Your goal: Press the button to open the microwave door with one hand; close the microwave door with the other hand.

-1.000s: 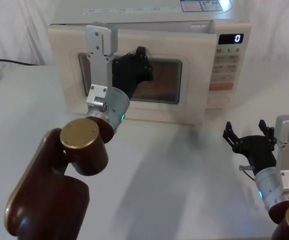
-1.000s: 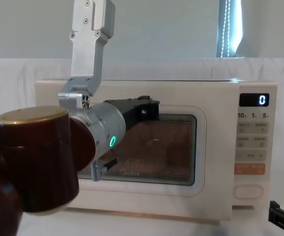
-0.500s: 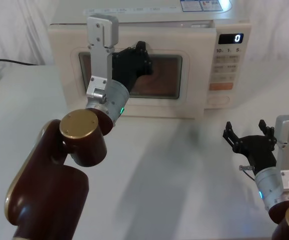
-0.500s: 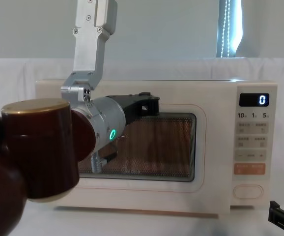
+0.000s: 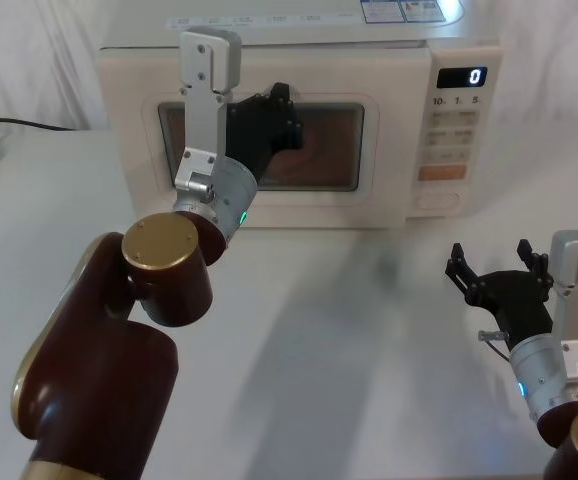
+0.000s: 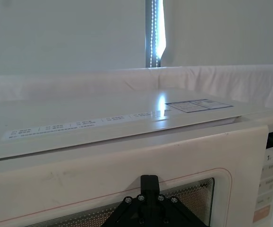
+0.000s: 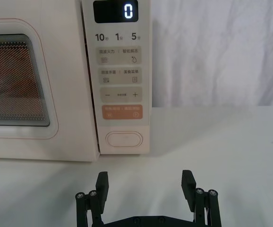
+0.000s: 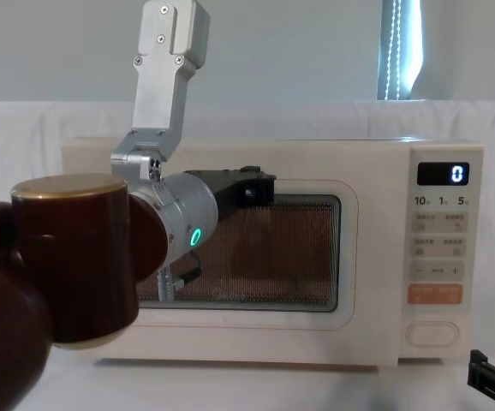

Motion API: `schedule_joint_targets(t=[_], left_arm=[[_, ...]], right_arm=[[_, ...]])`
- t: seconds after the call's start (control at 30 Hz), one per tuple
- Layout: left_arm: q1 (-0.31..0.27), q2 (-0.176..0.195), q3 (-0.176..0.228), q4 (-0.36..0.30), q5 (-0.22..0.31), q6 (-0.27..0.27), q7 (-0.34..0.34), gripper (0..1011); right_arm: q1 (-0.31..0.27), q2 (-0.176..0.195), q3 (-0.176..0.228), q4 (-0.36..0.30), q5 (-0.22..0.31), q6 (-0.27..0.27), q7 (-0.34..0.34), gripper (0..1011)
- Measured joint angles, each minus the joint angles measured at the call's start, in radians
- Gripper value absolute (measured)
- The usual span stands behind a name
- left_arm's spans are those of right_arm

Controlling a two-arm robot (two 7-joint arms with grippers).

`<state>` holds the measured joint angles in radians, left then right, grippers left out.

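Your left gripper (image 5: 274,125) is pressed against the door (image 5: 354,205), on the upper part of its window (image 8: 303,248), and the change is plain: 1 second ago the door stood ajar, its right edge swung out from the panel, and half a second ago only a narrow gap remained. Now the door sits slightly proud of the control panel (image 7: 120,71), so I judge the closing step nearly done. You cannot tell from these views how the left fingers stand, since the gripper shows as a dark block against the glass. Your right gripper (image 7: 146,184) rests low over the table (image 5: 369,330), well in front of the microwave's right end, fingers (image 7: 102,181) spread wide and holding nothing; it has not moved. The button (image 7: 123,140) sits at the bottom of the panel, under the orange key (image 7: 122,112), untouched at present. With the door not quite shut, you probably still need to push it the last bit with the left gripper and confirm the latch has caught.
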<state>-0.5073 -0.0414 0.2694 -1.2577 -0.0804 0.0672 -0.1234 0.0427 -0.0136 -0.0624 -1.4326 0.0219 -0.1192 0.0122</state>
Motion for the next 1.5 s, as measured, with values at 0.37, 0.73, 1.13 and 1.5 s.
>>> schedule_joint_targets(t=[0.37, 0.73, 1.13, 1.5], left_arm=[[-0.003, -0.002, 0.0, 0.006, 0.012, -0.001, 0.004, 0], [-0.014, -0.011, 0.0, 0.02, 0.018, -0.002, 0.005, 0], [-0.035, -0.017, -0.001, 0.042, 0.019, -0.006, 0.001, 0], [-0.046, -0.02, -0.004, 0.059, 0.015, -0.012, -0.005, 0]], right_arm=[[0.0, 0.0, 0.0, 0.0, 0.0, 0.0, 0.0, 1002], [0.0, 0.0, 0.0, 0.0, 0.0, 0.0, 0.0, 1002], [0.0, 0.0, 0.0, 0.0, 0.0, 0.0, 0.0, 1002], [0.0, 0.0, 0.0, 0.0, 0.0, 0.0, 0.0, 1002]])
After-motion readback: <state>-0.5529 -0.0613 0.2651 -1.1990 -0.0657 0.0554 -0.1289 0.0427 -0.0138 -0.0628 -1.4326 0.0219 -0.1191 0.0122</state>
